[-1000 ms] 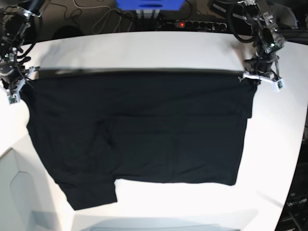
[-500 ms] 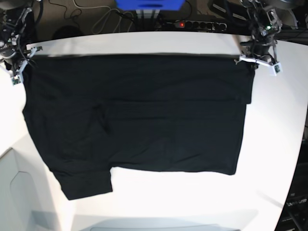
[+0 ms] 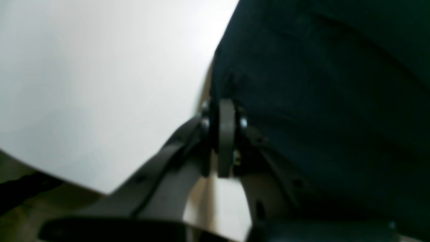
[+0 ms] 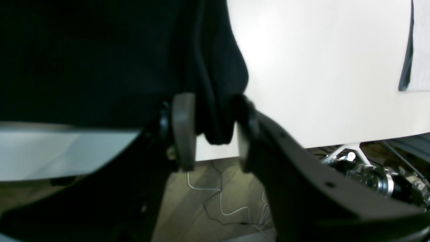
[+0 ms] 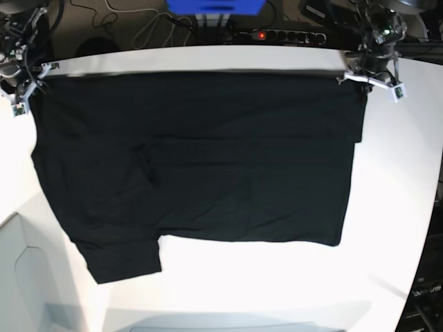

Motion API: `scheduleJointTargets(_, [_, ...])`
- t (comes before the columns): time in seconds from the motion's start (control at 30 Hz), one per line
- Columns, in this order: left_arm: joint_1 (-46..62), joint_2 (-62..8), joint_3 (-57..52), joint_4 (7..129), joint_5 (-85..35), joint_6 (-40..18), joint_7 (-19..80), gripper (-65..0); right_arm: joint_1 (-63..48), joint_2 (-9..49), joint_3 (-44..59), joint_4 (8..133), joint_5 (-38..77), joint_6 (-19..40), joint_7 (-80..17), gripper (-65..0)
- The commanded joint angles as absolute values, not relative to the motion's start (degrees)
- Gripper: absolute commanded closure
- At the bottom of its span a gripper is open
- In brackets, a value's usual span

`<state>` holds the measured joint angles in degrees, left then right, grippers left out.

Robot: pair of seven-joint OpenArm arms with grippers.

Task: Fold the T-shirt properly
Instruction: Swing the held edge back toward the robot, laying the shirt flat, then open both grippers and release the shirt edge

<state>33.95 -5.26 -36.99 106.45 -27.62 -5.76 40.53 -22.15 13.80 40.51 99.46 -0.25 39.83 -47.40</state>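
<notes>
The black T-shirt [image 5: 194,159] lies spread flat on the white table [image 5: 394,207], with one sleeve sticking out at the lower left. Its far edge is pulled into a straight line between my two grippers. My left gripper [image 5: 360,75] is at the shirt's far right corner. In the left wrist view, the left gripper [image 3: 225,111] is shut on the T-shirt [image 3: 319,84]. My right gripper [image 5: 31,86] is at the far left corner. In the right wrist view, the right gripper [image 4: 213,112] stands open, and a fold of the T-shirt [image 4: 100,50] hangs loosely between the jaws.
Both grippers are close to the table's far edge. Behind that edge are a power strip with a red light [image 5: 277,33], a blue box [image 5: 214,7] and loose cables. A grey panel [image 5: 28,277] borders the table at the lower left.
Both arms drew the shirt's far edge toward the back of the table, and the whole shirt slid that way. The right gripper's jaws have parted; the left still pinches its corner.
</notes>
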Motion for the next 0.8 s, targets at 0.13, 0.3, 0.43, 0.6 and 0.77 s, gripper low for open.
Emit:
scheduleJointTargets(0.13, [34.68,-5.93,-37.41,109.85,-27.82,-5.67,39.52,-2.3,-22.29,14.73,41.89,104.04,-0.31,40.00,-46.90,-26.9])
scheduleJointTargets(0.3, [35.74,-5.93,-37.41,111.16,-27.82,-5.67,39.52,-19.7,-20.44,12.97,44.53,107.82,-0.31,40.00,-47.16,-27.0])
scheduleJointTargets(0.43, [35.74,-5.93,-38.46,111.43,-27.82,-5.67,39.52,-31.4,-18.24,12.97,44.18,107.91,-0.31,40.00,-46.90,-27.1])
scheduleJointTargets(0.6, [31.60,-5.93,-43.12,112.13,-27.82,-5.67,39.52,-33.9,-10.77,13.14,38.99,107.74,-0.31,40.00,-47.34,-27.2])
scheduleJointTargets(0.77, [22.20,-6.29,-45.85,112.22,-27.38,-5.23,39.60,-37.7,1.01,13.41,33.10,102.90,-0.48,40.00,-47.34,-27.2])
